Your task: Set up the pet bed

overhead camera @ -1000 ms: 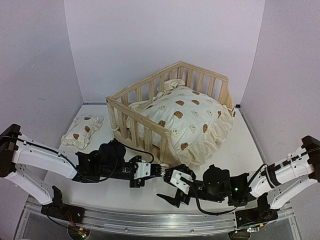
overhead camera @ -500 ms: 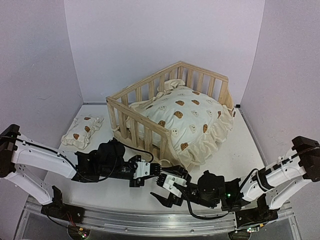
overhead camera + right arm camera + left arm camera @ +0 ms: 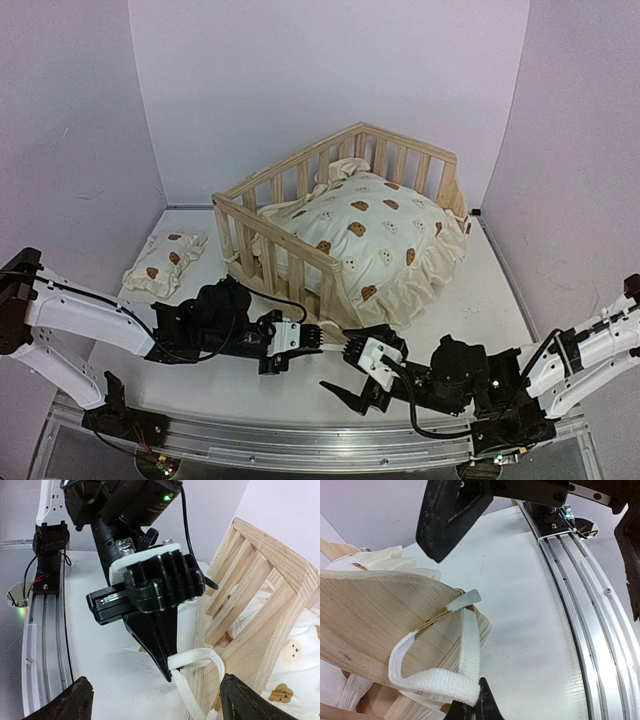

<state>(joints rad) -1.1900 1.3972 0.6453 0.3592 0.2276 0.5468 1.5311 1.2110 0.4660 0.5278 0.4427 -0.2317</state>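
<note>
Left fingers pinching white tie, grip clear only from wrist views, right fingers spread wide

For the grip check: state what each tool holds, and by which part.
Left tool is shut on the white tie strap, pinching the bend of its loop beside the pine frame and its corner post. Right tool is open, holding nothing.
</note>
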